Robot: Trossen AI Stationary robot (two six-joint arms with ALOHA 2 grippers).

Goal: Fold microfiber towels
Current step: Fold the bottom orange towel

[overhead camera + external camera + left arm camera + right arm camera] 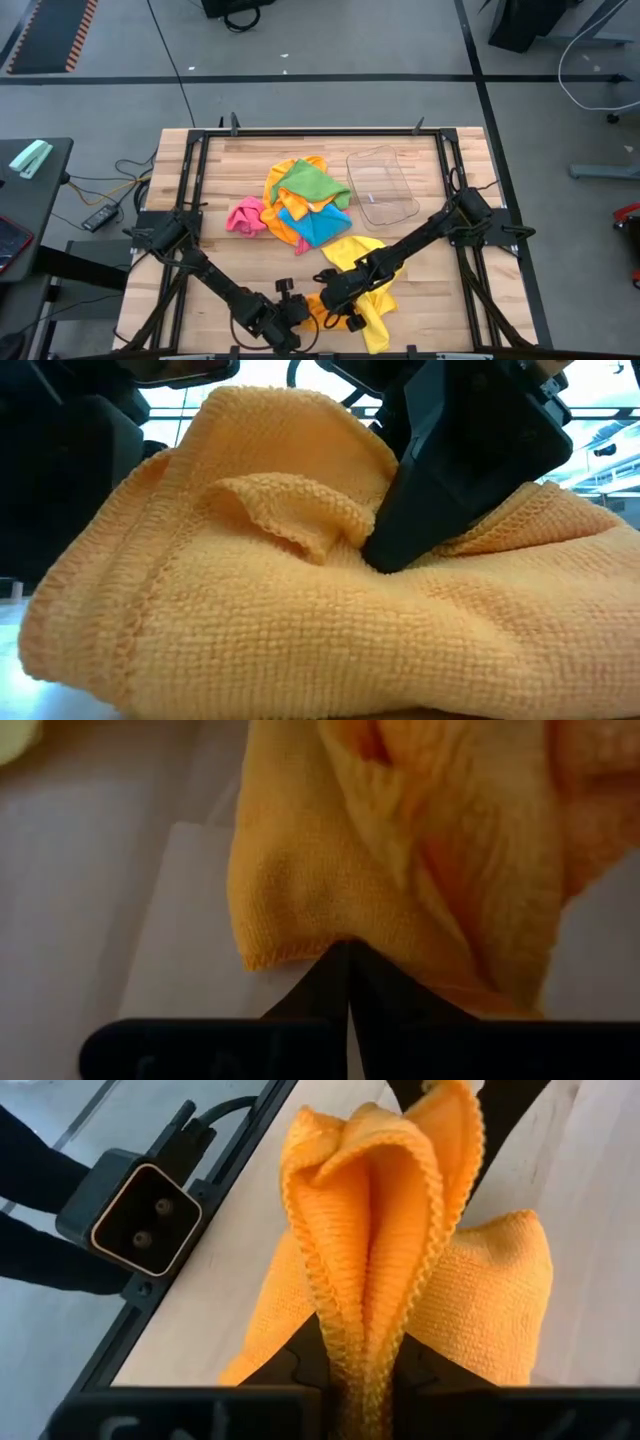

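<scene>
Two grippers hold the soft, light orange towel (372, 312) at the table's six o'clock edge: the left gripper (348, 970) clenched on its hem, the right gripper (365, 1365) pinching a bunched fold, so corners seem the better grasp.

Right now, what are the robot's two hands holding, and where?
Both pinch the orange microfiber towel: left gripper on its hemmed edge, right gripper on a bunched fold.
</scene>
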